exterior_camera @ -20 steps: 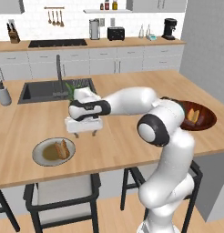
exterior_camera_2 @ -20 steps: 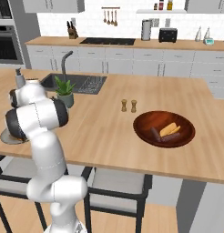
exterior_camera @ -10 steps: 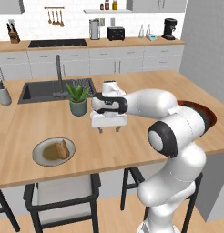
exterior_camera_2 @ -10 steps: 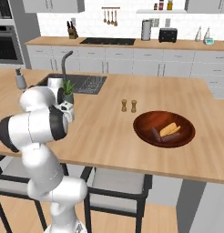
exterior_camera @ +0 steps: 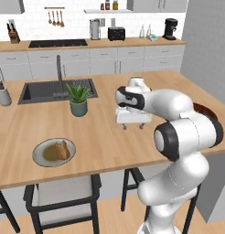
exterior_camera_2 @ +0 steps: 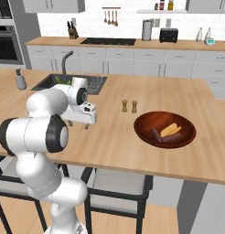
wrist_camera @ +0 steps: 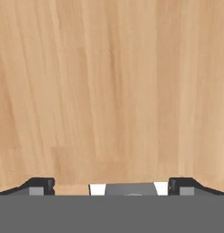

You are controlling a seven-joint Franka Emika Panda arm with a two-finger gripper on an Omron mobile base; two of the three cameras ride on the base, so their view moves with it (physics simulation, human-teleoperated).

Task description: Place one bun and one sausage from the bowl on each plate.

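Observation:
My gripper [exterior_camera: 133, 125] hangs open and empty high above the bare counter, right of the potted plant; it is also in the right base view [exterior_camera_2: 77, 124]. Its fingertips [wrist_camera: 41, 184] stand wide apart over plain wood in the hand view. The pale grey plate [exterior_camera: 41, 157] with an olive centre sits at the front left and carries one bun [exterior_camera: 62, 149]. The dark wooden bowl [exterior_camera_2: 187, 124] lies well to the gripper's right, holding a bun [exterior_camera_2: 170, 130] and two sausages [exterior_camera_2: 156, 134]. My arm hides most of the bowl [exterior_camera: 206, 109] in the left base view.
A potted plant [exterior_camera: 78, 98] stands by the sink [exterior_camera: 41, 90] with its faucet [exterior_camera: 59, 75]. Salt and pepper shakers [exterior_camera_2: 128, 106] stand between the gripper and the bowl. A grey canister [exterior_camera: 3, 95] is at the far left. Stools are tucked under the counter's front edge.
The arm has swung right, away from the plate and past the plant, toward the middle of the counter. The gripper has stayed open and empty.

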